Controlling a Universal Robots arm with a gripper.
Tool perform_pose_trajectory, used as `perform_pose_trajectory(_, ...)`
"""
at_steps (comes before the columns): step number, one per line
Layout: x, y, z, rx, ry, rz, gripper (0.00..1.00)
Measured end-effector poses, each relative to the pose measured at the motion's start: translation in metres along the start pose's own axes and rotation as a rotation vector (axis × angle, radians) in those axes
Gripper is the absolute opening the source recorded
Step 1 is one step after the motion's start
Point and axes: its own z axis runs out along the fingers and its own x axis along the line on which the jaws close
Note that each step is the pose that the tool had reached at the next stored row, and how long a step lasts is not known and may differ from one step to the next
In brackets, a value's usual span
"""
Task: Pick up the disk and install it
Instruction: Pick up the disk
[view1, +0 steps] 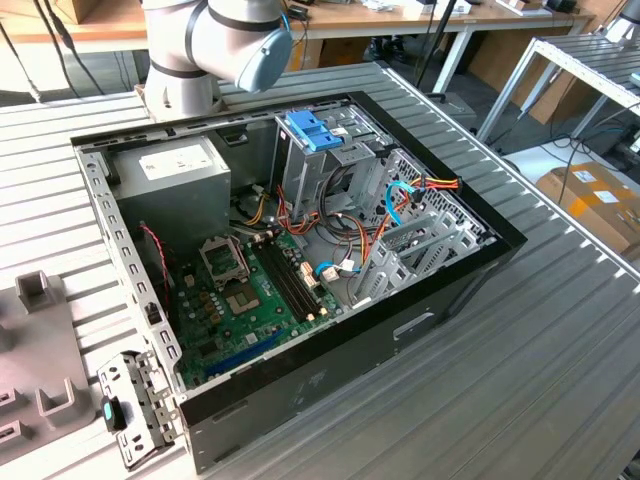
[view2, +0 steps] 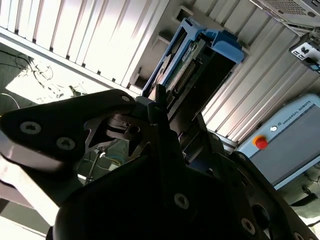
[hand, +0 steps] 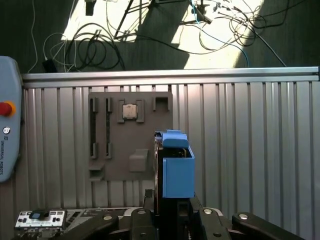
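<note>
While the gripper (hand: 172, 212) pinches the disk (hand: 177, 170) and holds it on edge above the ribbed table (hand: 250, 150), picking seems done; putting it into the computer case (view1: 330, 370) is left.

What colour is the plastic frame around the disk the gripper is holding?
Light blue, clearest in the first wrist view, where the disk stands in the gripper.

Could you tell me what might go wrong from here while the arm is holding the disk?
1. The gripper holds the disk by one end, with most of it sticking out, so it might tilt or slip.
2. Loose orange and blue cables lie beside the metal cage; they could snag the disk on the way in.
</note>
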Motion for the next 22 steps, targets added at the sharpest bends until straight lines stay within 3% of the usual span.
perform_pose_trajectory(1,-0.0001,-0.0035,-0.0001,0.0000,0.0000,0.000,0.35)
perform_pose_trajectory(3,-0.0006,-0.0201,-0.0003,-0.0001,0.0001,0.000,0.35)
perform_pose_trajectory(4,-0.0011,-0.0370,-0.0005,-0.0001,0.0000,0.000,0.35)
perform_pose_trajectory(5,-0.0014,-0.0445,-0.0006,0.0000,0.0000,0.000,0.35)
perform_pose_trajectory(7,-0.0016,-0.0518,-0.0007,-0.0001,0.0001,0.000,0.35)
perform_pose_trajectory(11,-0.0025,-0.0804,-0.0011,-0.0001,0.0001,0.000,0.35)
perform_pose_trajectory(17,-0.0032,-0.1034,-0.0014,0.0000,0.0001,0.000,0.35)
perform_pose_trajectory(22,-0.0040,-0.1298,-0.0018,0.0000,0.0000,0.000,0.35)
